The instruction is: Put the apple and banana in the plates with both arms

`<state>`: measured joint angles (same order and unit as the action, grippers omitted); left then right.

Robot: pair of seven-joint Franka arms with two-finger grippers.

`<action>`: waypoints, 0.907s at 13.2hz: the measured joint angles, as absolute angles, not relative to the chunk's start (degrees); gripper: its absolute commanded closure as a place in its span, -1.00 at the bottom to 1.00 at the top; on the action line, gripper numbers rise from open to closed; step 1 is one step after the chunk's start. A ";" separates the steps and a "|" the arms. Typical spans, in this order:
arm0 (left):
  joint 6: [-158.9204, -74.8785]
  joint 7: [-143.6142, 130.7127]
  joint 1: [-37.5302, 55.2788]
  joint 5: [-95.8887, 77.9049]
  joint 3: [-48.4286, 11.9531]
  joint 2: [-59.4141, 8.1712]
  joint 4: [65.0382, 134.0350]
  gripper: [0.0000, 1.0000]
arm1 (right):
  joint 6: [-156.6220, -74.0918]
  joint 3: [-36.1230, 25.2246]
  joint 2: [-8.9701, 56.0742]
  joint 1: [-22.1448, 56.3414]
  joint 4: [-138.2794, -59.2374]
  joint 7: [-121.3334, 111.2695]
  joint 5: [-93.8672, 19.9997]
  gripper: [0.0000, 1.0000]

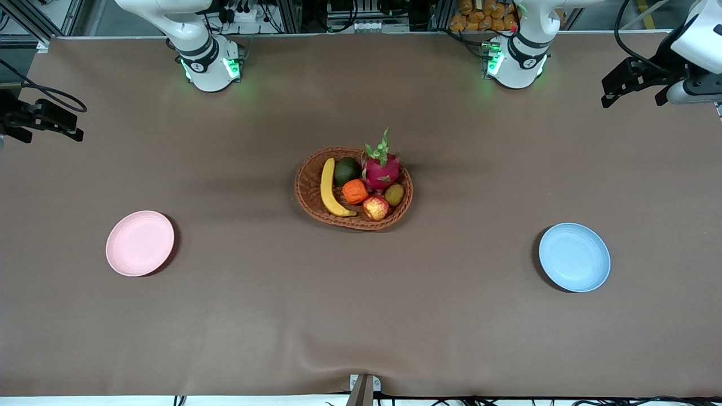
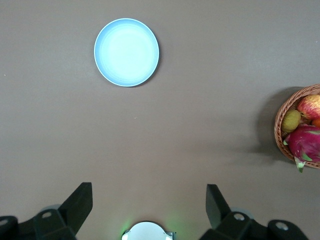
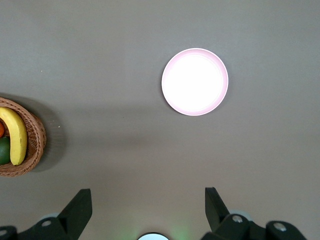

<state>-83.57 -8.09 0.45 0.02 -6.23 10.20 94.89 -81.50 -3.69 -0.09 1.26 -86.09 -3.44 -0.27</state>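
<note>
Being cut off by the picture's edge in the left wrist view: the wicker basket (image 2: 285, 107), with only part of the apple (image 2: 311, 106) and dragon fruit (image 2: 306, 142) showing, plus a sliver of the orange fruit (image 2: 316, 122). Being cropped likewise in the right wrist view: the same basket, with the banana (image 3: 16, 135) and avocado (image 3: 4, 150) only partly showing. Running out of the front view at its sides: the left end effector (image 1: 632, 84) and the right end effector (image 1: 39, 121), arms mostly out of frame. Showing only the fingers (image 2: 80, 200) at the left wrist view's edge, and the fingers (image 3: 80, 202) at the right wrist view's edge.
</note>
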 measured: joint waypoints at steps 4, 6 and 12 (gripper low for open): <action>-83.56 -8.11 -0.20 0.02 -6.23 10.13 94.64 -1.00 | -81.50 -3.76 -0.08 1.23 -86.11 -3.44 -0.27 -1.00; -83.52 -8.11 -0.34 0.02 -6.22 10.05 94.37 -1.00 | -81.50 -3.76 -0.07 1.24 -86.15 -3.44 -0.27 -1.00; -82.45 -8.11 -0.30 0.02 -6.37 9.94 94.34 -1.00 | -81.49 -3.69 0.43 1.48 -86.34 -3.55 -0.27 -1.00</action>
<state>-82.45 -8.11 -0.30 0.02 -6.37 9.94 94.34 -81.49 -3.69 0.43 1.48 -86.34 -3.55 -0.27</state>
